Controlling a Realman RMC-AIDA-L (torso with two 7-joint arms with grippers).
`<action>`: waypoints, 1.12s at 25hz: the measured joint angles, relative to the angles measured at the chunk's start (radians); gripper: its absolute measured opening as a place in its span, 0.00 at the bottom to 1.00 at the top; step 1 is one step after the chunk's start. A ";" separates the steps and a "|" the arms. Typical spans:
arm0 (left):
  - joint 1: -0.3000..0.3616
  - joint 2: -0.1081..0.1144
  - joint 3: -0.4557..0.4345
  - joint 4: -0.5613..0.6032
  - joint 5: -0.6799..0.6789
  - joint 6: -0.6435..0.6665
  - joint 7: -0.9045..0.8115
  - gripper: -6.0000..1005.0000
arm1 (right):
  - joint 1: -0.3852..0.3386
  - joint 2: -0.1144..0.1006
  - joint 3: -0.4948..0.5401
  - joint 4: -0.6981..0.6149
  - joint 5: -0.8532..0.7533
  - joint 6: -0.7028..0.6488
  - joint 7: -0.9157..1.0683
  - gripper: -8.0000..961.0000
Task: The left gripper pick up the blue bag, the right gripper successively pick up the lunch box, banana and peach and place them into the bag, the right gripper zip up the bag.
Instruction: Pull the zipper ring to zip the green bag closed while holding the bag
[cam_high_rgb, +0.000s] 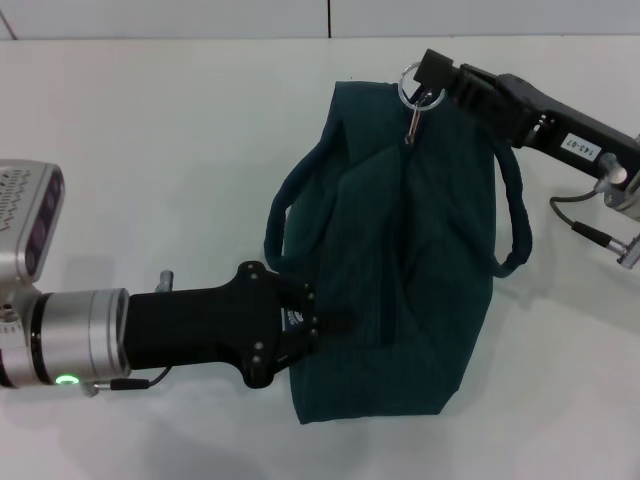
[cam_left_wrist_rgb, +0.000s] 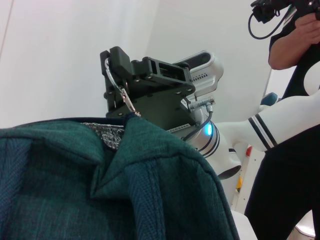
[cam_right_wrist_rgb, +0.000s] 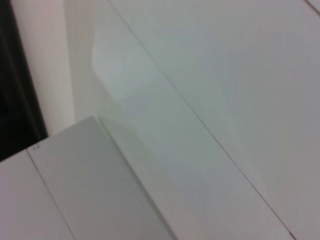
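While left gripper (cam_high_rgb: 305, 325) fingers pinching blue bag (cam_high_rgb: 400, 260) side, right gripper (cam_high_rgb: 428, 82) pinching ring pull (cam_high_rgb: 413, 88); bag lengthwise near-far.

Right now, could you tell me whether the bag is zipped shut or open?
Open: the bag's mouth shows the grey lining inside, and the right tool holds the ring pull at its far end.
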 joint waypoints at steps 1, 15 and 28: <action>0.000 0.000 0.000 0.000 -0.001 0.000 0.001 0.07 | -0.001 0.000 0.000 0.000 0.002 0.000 0.016 0.02; 0.001 -0.001 0.000 0.000 -0.008 0.003 0.016 0.07 | -0.024 -0.001 0.002 0.001 0.009 0.016 0.068 0.02; 0.001 0.000 0.003 0.003 -0.002 0.018 0.024 0.07 | -0.029 -0.003 0.000 -0.023 0.008 0.023 0.065 0.02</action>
